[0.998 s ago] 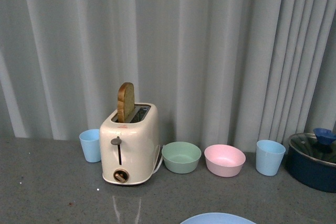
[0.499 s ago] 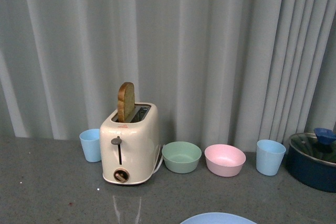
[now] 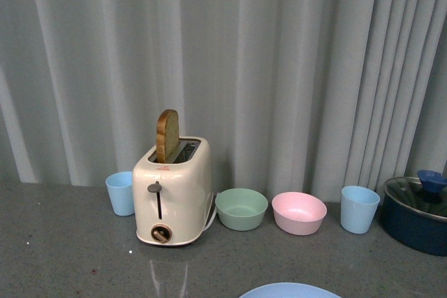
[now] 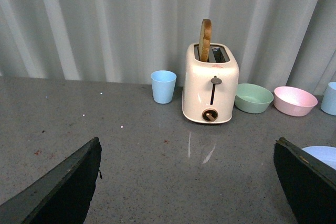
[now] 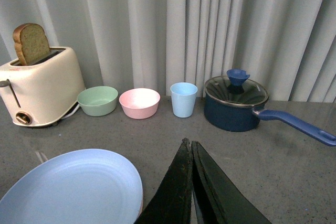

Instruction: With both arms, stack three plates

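The light blue plate (image 5: pixel 73 187) lies on the grey table, seen large in the right wrist view. A thin pink rim (image 5: pixel 140 207) shows under its edge, so it rests on the pink plate. Its rim also peeks in at the front view's bottom edge (image 3: pixel 290 290) and in the left wrist view (image 4: pixel 321 155). The cream plate is out of view. My right gripper (image 5: pixel 189 145) is shut and empty, beside the blue plate's edge. My left gripper (image 4: pixel 186 150) is open and empty, its dark fingers (image 4: pixel 68 187) wide apart over bare table.
A cream toaster (image 3: pixel 172 190) with a bread slice stands at the back. Beside it are a blue cup (image 3: pixel 120 192), a green bowl (image 3: pixel 241 209), a pink bowl (image 3: pixel 299 213), another blue cup (image 3: pixel 360 209) and a dark blue lidded pot (image 5: pixel 236 103) with a long handle. Grey curtains hang behind.
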Available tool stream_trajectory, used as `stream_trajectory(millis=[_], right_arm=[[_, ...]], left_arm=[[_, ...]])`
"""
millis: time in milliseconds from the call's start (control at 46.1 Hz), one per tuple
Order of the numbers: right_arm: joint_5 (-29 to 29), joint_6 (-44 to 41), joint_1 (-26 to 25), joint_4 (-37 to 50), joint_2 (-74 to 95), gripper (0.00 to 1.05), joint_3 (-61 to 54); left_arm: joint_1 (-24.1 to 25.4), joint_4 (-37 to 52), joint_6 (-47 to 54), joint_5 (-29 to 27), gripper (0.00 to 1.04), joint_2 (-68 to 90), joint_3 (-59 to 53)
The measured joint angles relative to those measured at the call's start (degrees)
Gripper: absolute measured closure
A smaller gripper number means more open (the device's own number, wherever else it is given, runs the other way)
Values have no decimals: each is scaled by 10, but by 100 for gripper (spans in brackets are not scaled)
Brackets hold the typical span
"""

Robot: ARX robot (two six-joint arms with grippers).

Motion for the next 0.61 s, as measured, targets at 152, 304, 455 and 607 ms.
stream_trajectory(millis=[152,304,455,607], right_arm=[[0,-1,0,0,0,77,0],[0,-1,0,0,0,45,0],[0,-1,0,0,0,20,0],[0,0,0,0,0,8,0]], left_arm=[[0,0,0,0,7,0,0],[0,0,0,0,7,0,0],[0,0,0,0,7,0,0],[0,0,0,0,7,0,0]])
